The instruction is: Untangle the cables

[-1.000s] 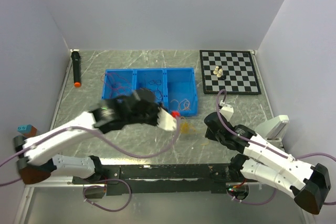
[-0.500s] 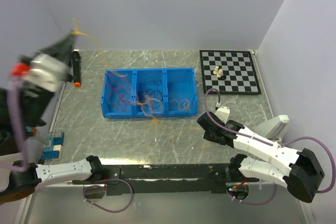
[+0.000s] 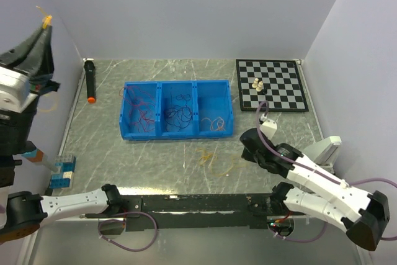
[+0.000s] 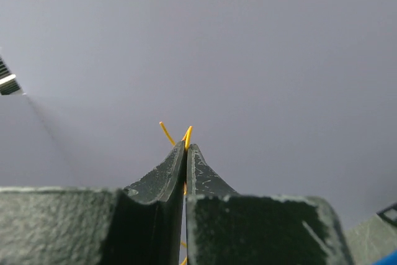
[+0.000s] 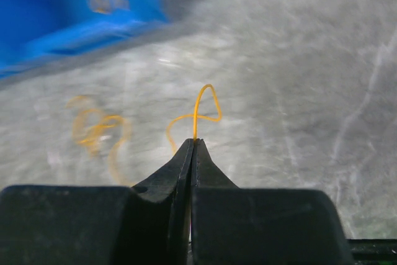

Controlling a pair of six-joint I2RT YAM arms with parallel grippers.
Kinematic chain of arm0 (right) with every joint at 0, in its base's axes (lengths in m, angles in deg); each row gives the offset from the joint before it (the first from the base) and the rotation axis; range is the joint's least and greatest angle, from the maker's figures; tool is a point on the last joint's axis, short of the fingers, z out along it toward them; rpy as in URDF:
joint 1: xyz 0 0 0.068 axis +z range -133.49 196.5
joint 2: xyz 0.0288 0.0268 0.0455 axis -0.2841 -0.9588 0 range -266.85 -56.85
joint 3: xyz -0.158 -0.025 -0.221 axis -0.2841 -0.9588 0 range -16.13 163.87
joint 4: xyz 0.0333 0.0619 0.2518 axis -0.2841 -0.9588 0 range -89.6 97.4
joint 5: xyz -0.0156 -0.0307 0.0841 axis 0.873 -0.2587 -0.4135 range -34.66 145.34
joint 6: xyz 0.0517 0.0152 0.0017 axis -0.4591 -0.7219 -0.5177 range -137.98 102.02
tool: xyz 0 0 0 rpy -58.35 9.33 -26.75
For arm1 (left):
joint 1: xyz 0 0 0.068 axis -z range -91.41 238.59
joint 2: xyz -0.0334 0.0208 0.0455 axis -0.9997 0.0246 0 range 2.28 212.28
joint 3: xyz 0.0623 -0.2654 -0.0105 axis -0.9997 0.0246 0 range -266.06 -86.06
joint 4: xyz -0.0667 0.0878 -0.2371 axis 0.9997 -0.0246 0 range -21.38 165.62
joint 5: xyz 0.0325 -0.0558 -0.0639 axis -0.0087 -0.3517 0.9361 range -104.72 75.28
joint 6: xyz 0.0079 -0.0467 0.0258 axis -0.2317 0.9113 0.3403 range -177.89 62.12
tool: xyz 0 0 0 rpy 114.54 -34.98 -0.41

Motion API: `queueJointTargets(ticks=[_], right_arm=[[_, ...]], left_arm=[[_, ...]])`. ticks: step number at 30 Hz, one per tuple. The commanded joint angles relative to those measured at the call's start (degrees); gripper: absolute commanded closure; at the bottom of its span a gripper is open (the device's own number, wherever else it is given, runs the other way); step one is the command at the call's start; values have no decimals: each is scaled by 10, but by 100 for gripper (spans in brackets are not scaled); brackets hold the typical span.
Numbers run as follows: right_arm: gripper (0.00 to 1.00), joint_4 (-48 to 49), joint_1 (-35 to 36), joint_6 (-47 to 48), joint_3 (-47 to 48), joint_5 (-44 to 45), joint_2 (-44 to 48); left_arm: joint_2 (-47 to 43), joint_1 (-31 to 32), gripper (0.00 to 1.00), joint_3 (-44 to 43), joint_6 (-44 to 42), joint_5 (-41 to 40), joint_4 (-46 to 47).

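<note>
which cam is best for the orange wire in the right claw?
Right wrist: the orange wire loops up clearly from the shut right claw. Top external shows only faint orange strands on the table by that claw; which is held is unclear. Left wrist shows only the left claw pinching another orange piece.

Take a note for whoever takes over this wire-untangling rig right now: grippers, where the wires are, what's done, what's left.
Left gripper: shut on a yellow strand, raised high by the left wall.
Right gripper: shut on a yellow loop, low over the table in front of the blue bin.
Bin: red wires in the left compartment, dark wires in the middle, orange wires in the right.
Loose yellow curls lie on the table.
Done: most wires look sorted by colour.
Left: probably separate and bin the yellow ones.
</note>
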Motion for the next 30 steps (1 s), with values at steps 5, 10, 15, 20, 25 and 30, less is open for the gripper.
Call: queueJointTargets(ticks=[5,10,15,20,25,30], right_arm=[[100,62,1,171,312,-42,-32],[100,119,3,285,464,-76,-89],[100,114,2,348,592,-72,-185],[100,154,-1,391,612,-40,-232],[100,170,-19,412,641,-34,-287],[100,187,-37,415,630,-20,-318]], left_arm=[[-55,-6,87,123,85,56,-113],[-65,-19,85,174,136,138,-172],[-64,-19,90,198,103,204,-212],[-58,-19,94,193,83,229,-224],[-58,-19,95,194,64,238,-235],[-57,-19,97,197,55,243,-229]])
